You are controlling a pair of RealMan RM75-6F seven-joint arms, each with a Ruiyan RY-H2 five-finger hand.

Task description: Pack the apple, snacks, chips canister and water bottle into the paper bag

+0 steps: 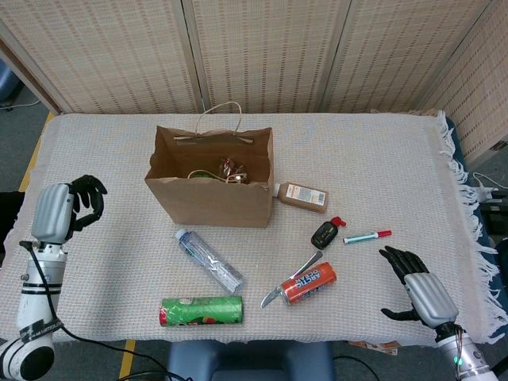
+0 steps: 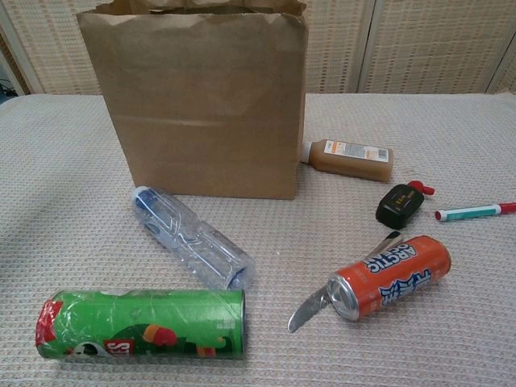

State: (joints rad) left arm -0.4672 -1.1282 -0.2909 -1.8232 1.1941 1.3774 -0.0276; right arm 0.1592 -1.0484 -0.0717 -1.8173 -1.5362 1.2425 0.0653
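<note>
The paper bag (image 1: pixel 210 190) stands upright and open mid-table with packets inside. In front of it the water bottle (image 1: pixel 209 259) lies on its side, and nearer the table edge the green chips canister (image 1: pixel 202 310) lies flat. The left hand (image 1: pixel 63 209) hovers at the table's left edge, fingers curled inward, holding nothing. The right hand (image 1: pixel 415 284) hovers with fingers spread near the orange soda can (image 1: pixel 308 282).

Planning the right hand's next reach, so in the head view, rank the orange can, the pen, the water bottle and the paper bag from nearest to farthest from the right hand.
From the right hand:
1. Pen, just up and left of it.
2. Orange can, farther left, near the front edge.
3. Water bottle, left of centre.
4. Paper bag, far back left.
</note>
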